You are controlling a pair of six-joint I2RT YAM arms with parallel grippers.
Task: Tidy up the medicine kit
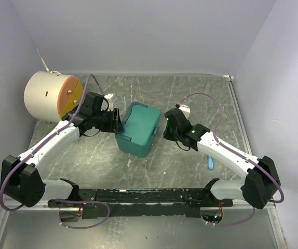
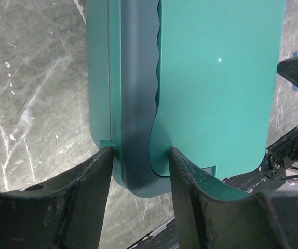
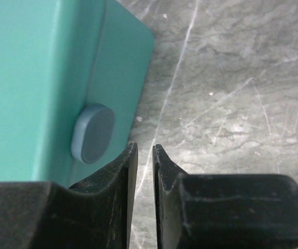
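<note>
The teal green rectangular plastic medicine kit (image 1: 137, 129) sits mid-counter (image 1: 201, 98) between both arms, lid down. The left tool (image 2: 140, 155) straddles the grey hinged ridge at the box's near end, jaws parted and just beside it, probably to brace or lift the lid. The right tool (image 3: 145, 155), nearly clenched on nothing, waits beside the grey oval latch button (image 3: 93, 133), likely to press it.

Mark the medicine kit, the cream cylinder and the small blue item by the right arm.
medicine kit (image 1: 138, 128): top view, lid.
cream cylinder (image 1: 42, 95): top view, curved side.
small blue item (image 1: 210, 163): top view, its middle.
</note>
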